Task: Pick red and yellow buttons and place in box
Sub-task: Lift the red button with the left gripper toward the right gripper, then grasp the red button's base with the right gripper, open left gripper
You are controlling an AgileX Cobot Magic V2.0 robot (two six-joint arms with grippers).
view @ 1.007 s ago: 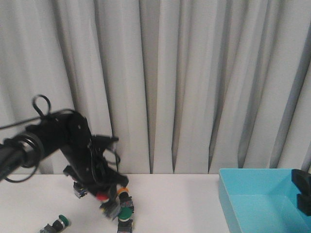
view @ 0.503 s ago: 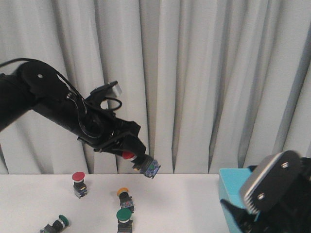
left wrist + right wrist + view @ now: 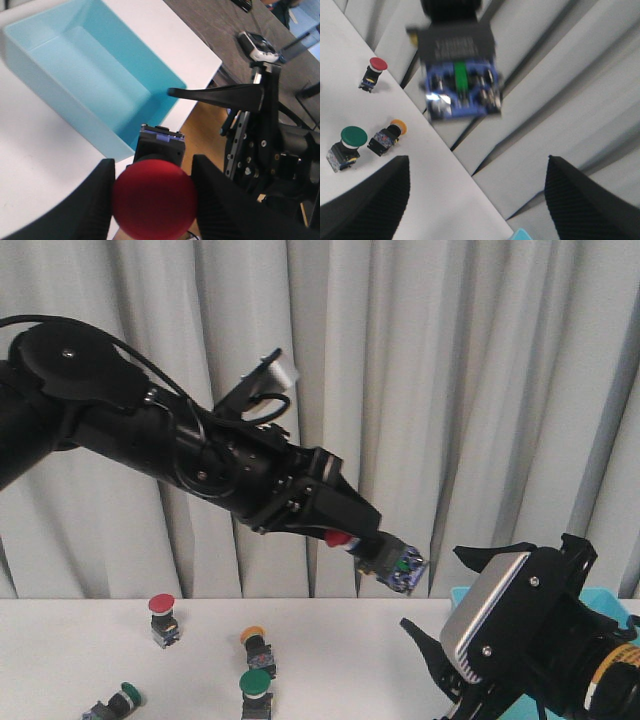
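Note:
My left gripper (image 3: 348, 532) is shut on a red button (image 3: 343, 538), held high in the air with its black-and-blue body (image 3: 396, 568) pointing right. In the left wrist view the red cap (image 3: 154, 202) sits between the fingers (image 3: 97, 195), above the near corner of the light-blue box (image 3: 95, 80). My right gripper (image 3: 450, 600) stands open just below and right of the held button, whose blue base (image 3: 461, 95) faces it. A second red button (image 3: 161, 617) and a yellow button (image 3: 256, 644) stand on the table.
Two green buttons (image 3: 256, 690) (image 3: 120, 700) lie near the front of the white table (image 3: 340, 660). Grey curtains (image 3: 450, 390) hang behind. The right arm (image 3: 540, 640) hides most of the box in the front view. The floor shows past the table edge (image 3: 200, 125).
The left arm has carried the red button further right and higher, toward the box. The right arm has shifted left, its open jaws now under the button.

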